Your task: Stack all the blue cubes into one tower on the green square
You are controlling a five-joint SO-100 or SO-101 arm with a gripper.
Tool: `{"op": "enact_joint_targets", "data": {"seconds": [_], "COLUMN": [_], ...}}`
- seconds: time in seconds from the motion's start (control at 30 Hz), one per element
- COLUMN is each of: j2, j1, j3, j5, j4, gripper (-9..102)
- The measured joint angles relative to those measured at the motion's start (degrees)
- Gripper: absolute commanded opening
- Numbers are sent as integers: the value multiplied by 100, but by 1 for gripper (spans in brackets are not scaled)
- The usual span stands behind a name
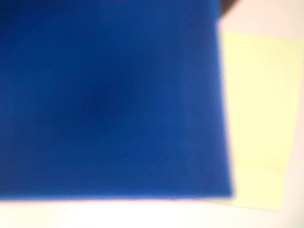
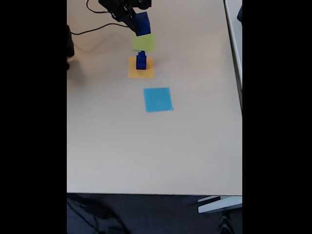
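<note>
in the fixed view the black two-finger gripper (image 2: 138, 24) sits at the far end of the pale beige table (image 2: 146, 151), pinching a large solid dark blue cube (image 2: 142, 24) between its fingers. the cube is tilted and sits just at the far edge of the flat light yellow-green paper square (image 2: 145, 44); whether it touches the paper or is just above it cannot be told from this view.

in the wrist view the same large dark blue cube (image 1: 109, 99) is blurred and very close, covering most of the picture, with the light yellow-green paper square (image 1: 261, 118) showing along its right side and a strip of pale table (image 1: 142, 213) below it. the fingers themselves cannot be made out there.

just nearer the camera than the gripper in the fixed view, beyond the green paper, lies a flat orange paper square (image 2: 141, 69), and on it stands a small stack of smaller dark blue cubes (image 2: 141, 61), upright. further from the gripper again, well apart from the stack, lies a flat light blue paper square (image 2: 158, 99). a black cable (image 2: 92, 27) runs across the table to the left of the gripper.
</note>
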Motion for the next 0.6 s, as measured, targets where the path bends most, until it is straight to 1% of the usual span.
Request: {"op": "enact_joint_targets", "data": {"seconds": [0.27, 0.6], "j2": [-589, -1310], "j1": [-369, -589], "j3": [0, -105], "j5": [571, 1037], "j4": [-264, -308], "gripper": [0, 0]}}
